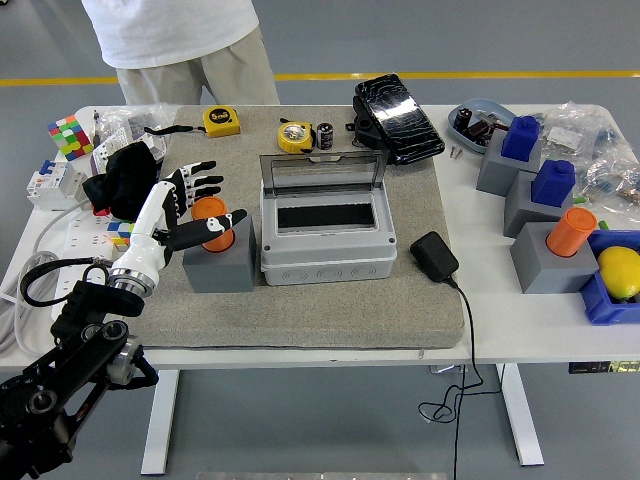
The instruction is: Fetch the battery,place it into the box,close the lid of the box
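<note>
The left hand, fingers spread and holding nothing, is seen around the orange battery beside the open-lidded box.

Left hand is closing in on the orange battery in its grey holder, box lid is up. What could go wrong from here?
1. The left hand has open fingers around the orange battery but no grasp yet; closing off-centre could tip it or drag the grey holder.
2. The holder sits close against the box, so the thumb side has little room.
3. The raised lid stands behind the opening and could be knocked during the transfer.
</note>
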Motion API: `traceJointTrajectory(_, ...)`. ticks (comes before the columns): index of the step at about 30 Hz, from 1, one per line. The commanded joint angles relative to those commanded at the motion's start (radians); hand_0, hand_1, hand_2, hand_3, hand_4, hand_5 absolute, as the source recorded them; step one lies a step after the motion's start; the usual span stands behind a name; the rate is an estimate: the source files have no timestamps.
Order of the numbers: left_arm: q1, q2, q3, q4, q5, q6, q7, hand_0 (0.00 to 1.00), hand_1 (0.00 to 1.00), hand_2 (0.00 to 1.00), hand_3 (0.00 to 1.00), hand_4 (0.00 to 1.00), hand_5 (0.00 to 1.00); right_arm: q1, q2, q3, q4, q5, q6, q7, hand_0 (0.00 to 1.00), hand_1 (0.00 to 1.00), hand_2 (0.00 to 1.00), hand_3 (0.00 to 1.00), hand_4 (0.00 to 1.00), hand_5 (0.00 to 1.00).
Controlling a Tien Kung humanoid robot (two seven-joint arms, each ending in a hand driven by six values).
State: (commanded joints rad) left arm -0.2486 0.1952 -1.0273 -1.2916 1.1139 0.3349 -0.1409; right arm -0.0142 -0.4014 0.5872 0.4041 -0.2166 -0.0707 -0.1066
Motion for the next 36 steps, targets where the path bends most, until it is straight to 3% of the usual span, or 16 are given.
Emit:
traceJointTrajectory(4,-0.004,-0.004,0.011,0.008,0.000,0.006,-0.003,0.730,0.706,0.676,0.756,0.998,0.002,-0.001,0.001,0.001,0.000,0.000,0.000,0.000,0.624,0.642,0.651,0.586,0.987,0.561)
traceJointTrajectory(5,-0.005,-0.005,0.014,0.010,-0.001,0.009,-0.006,0.653,0.598,0.551,0.644,0.998,0.002,-0.001,0.001,0.001,0.000,0.000,0.000,0.000,0.623,0.642,0.651,0.587,0.989,0.561)
traceJointTrajectory(10,-0.014,-0.007,0.022,0.022,-0.026,0.022,-0.024,0.653,0.598,0.551,0.644,0.998,0.002,0.000,0.001,0.001,0.000,0.000,0.000,0.000,0.623,0.642,0.651,0.587,0.989,0.561)
traceJointTrajectory(11,-0.017,-0.007,0.026,0.025,-0.031,0.024,-0.028,0.502,0.454,0.425,0.489,0.843,0.002,0.000,0.001,0.001,0.000,0.000,0.000,0.000,0.624,0.642,0.651,0.586,0.990,0.560)
traceJointTrajectory(16,-0.027,-0.010,0.044,0.040,-0.068,0.030,-0.050,0.502,0.454,0.425,0.489,0.843,0.002,0.000,0.002,0.002,0.000,0.001,0.000,0.000,0.624,0.642,0.651,0.586,0.990,0.560)
traceJointTrajectory(17,-0.029,-0.011,0.047,0.042,-0.076,0.029,-0.054,0.422,0.365,0.330,0.397,0.704,0.002,0.000,0.002,0.002,0.000,0.001,0.000,0.000,0.624,0.642,0.651,0.587,0.992,0.560)
traceJointTrajectory(28,-0.053,-0.017,0.081,0.062,-0.164,0.024,-0.098,0.382,0.348,0.308,0.378,0.660,0.002,0.000,0.003,-0.003,0.000,0.002,0.001,0.000,0.624,0.642,0.652,0.587,0.992,0.560)
traceJointTrajectory(29,-0.056,-0.017,0.085,0.064,-0.170,0.023,-0.101,0.308,0.290,0.259,0.318,0.583,0.002,0.000,0.003,-0.003,0.000,0.003,0.001,0.000,0.624,0.642,0.653,0.587,0.993,0.561)
traceJointTrajectory(34,-0.072,-0.022,0.098,0.080,-0.205,0.025,-0.128,0.308,0.290,0.259,0.318,0.583,0.002,0.001,0.003,-0.004,-0.001,0.004,0.001,0.000,0.624,0.642,0.653,0.587,0.993,0.561)
traceJointTrajectory(35,-0.075,-0.023,0.102,0.084,-0.211,0.025,-0.136,0.224,0.141,0.150,0.200,0.390,0.002,0.001,0.003,-0.004,0.000,0.004,0.002,0.001,0.624,0.641,0.653,0.588,0.994,0.561)
traceJointTrajectory(36,-0.077,-0.024,0.105,0.087,-0.215,0.027,-0.142,0.224,0.141,0.150,0.200,0.390,0.002,0.002,0.003,-0.003,0.000,0.004,0.002,0.001,0.624,0.641,0.653,0.588,0.994,0.561)
